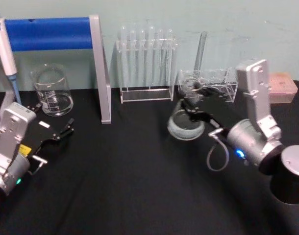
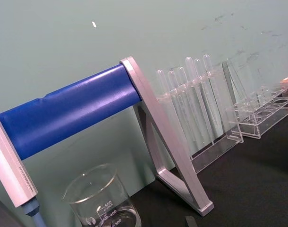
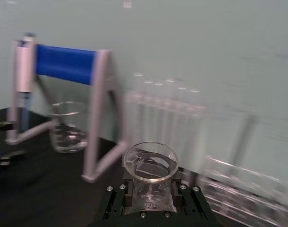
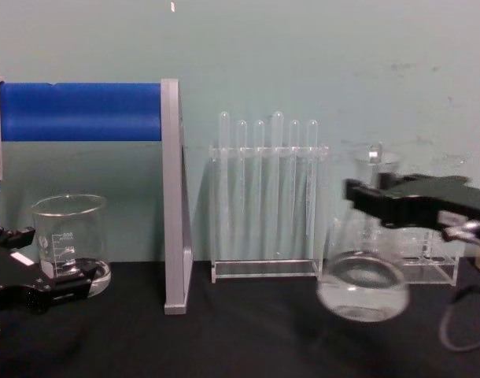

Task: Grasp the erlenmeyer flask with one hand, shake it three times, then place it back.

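Head view: right of centre, the right gripper (image 1: 192, 108) clamped the flask (image 1: 186, 125) by its neck, the left gripper (image 1: 55, 142) parked open at lower left; right wrist view: flask at bottom centre between the jaws; chest view: flask hung lower right, above the table (image 4: 224, 339), likely for shaking.

looks like a lab bench here: glass test tubes (image 1: 150, 54) standing in a clear rack (image 1: 145, 95), a graduated beaker (image 1: 52, 90), an erlenmeyer flask (image 1: 185, 126), a pipette (image 1: 4, 46) hanging off a blue-barred stand (image 1: 46, 33), black tabletop (image 1: 130, 176), plain pale green wall (image 4: 303, 55).
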You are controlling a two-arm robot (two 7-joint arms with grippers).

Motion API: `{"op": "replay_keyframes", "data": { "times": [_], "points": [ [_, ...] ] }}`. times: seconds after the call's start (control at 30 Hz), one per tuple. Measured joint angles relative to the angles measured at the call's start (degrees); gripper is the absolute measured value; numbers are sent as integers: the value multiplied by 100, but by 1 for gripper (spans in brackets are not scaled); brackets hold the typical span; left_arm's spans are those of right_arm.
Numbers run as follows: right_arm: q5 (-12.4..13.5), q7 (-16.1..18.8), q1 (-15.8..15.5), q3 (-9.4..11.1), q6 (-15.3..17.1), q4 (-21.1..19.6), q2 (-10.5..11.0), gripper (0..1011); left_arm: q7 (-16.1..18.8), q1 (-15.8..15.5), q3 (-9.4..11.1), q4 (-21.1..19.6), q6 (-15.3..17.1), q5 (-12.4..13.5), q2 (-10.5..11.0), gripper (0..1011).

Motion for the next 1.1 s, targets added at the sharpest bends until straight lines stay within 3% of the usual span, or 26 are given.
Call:
{"op": "replay_keyframes", "data": {
  "times": [0.13, 0.33, 0.57, 0.83, 1.1],
  "points": [
    [0, 325, 197, -300, -65, 165, -64, 449, 0, 0, 0, 0, 0, 0, 0, 1001],
    [62, 580, 394, -585, -122, 320, -114, 449, 0, 0, 0, 0, 0, 0, 0, 1001],
    [120, 607, 471, -656, -150, 378, -103, 449, 0, 0, 0, 0, 0, 0, 0, 1001],
    [146, 238, 335, -393, -152, 269, -19, 449, 0, 0, 0, 0, 0, 0, 0, 1001],
    [64, -269, -57, 131, -85, -54, 100, 449, 0, 0, 0, 0, 0, 0, 0, 1001]
  ]
}}
